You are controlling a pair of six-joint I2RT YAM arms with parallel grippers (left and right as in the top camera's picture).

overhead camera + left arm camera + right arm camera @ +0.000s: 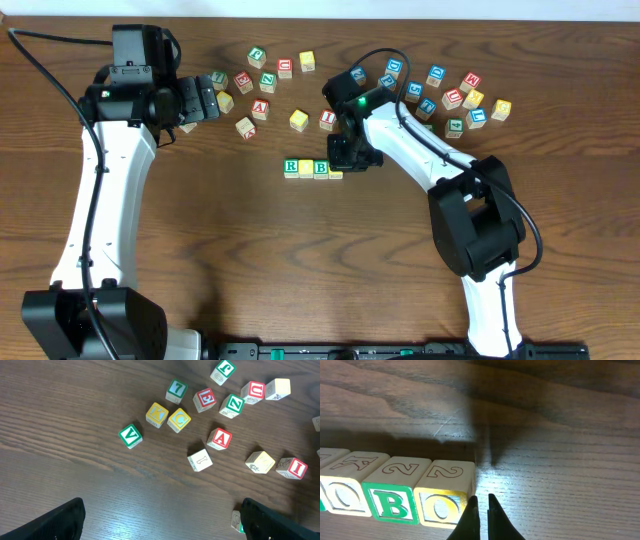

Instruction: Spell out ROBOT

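Note:
A row of letter blocks reading R [291,168], O [306,168], B [321,168] and a yellow O [336,173] lies mid-table. In the right wrist view I see the green B [395,503] and the yellow O [441,506]. My right gripper [480,510] is shut and empty, its tips on the table against the right edge of the yellow O; it also shows in the overhead view [347,165]. My left gripper [165,525] is open and empty, hovering over loose blocks at the back left [213,100].
Loose blocks lie under the left wrist: green V [130,436], yellow K [156,414], yellow C [179,420], red A [219,439], red E [204,399], green Z [232,405]. Another scatter of mostly blue and red blocks [455,98] lies back right.

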